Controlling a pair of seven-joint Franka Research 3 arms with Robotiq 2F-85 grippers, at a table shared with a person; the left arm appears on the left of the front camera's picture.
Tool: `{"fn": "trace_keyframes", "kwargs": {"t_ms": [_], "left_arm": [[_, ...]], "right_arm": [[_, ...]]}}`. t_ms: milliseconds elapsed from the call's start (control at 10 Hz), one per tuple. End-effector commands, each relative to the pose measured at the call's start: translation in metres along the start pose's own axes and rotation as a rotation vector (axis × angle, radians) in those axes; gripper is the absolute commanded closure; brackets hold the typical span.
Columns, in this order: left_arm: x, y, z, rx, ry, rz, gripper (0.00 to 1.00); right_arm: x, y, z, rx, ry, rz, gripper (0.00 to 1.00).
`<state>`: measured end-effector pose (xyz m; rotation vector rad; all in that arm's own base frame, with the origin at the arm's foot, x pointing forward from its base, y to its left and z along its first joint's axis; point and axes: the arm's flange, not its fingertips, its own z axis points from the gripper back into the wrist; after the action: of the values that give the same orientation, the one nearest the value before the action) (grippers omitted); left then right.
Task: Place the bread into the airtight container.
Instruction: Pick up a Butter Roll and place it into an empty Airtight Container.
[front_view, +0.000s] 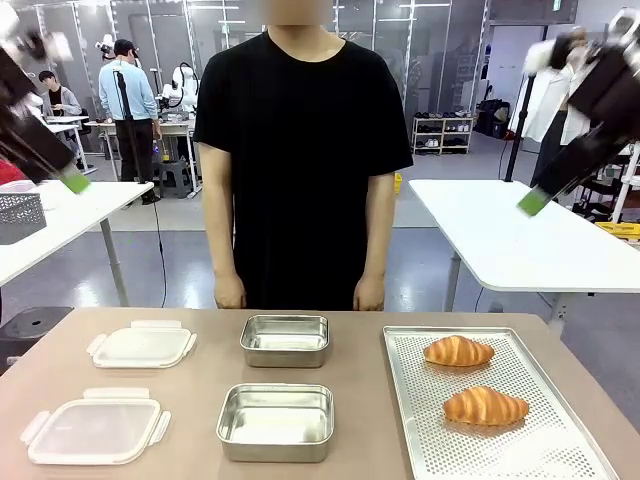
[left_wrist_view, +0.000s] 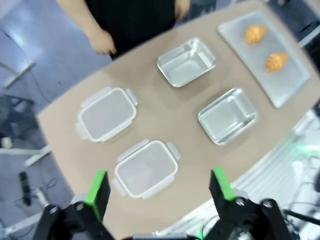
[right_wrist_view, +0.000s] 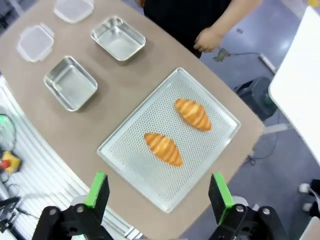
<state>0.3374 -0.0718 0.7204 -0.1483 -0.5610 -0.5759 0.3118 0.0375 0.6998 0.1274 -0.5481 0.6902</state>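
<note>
Left claw (left_wrist_view: 159, 187) and right claw (right_wrist_view: 159, 189) both wide open, empty, high over the bench (front_view: 360, 385). Two croissants (front_view: 458, 351) lie on the tray (front_view: 545, 440); steel containers (front_view: 275, 420) stand just left of it. Risk: a hard pinch crushes flaky crust; an off-centre drop catches a rim.

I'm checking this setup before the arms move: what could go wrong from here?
The far croissant and near croissant lie close together on the perforated tray; the open right end effector above could nudge one while gripping the other. The person's hands hang at the far table edge near the far container, so a reach there might meet them.
</note>
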Motion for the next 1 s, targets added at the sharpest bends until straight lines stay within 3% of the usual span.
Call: {"fn": "trace_keyframes", "kwargs": {"t_ms": [0,300,500,800,900], "left_arm": [[0.006,0.005,0.043,0.015,-0.016,-0.002,0.00],[-0.013,0.002,0.140,0.092,-0.098,0.029,0.00],[-0.022,-0.001,0.178,0.142,-0.145,0.039,0.00],[-0.031,-0.003,0.186,0.129,-0.180,0.040,0.00],[-0.028,-0.003,0.196,0.144,-0.195,0.051,0.00]], "right_arm": [[0.001,0.002,0.035,-0.008,0.000,-0.011,0.00],[-0.022,0.013,0.109,-0.061,-0.059,-0.023,0.00],[-0.029,0.018,0.134,-0.099,-0.063,-0.016,0.00],[-0.028,0.018,0.135,-0.100,-0.050,-0.032,0.00],[-0.032,0.019,0.144,-0.094,-0.085,-0.019,0.00]]}}
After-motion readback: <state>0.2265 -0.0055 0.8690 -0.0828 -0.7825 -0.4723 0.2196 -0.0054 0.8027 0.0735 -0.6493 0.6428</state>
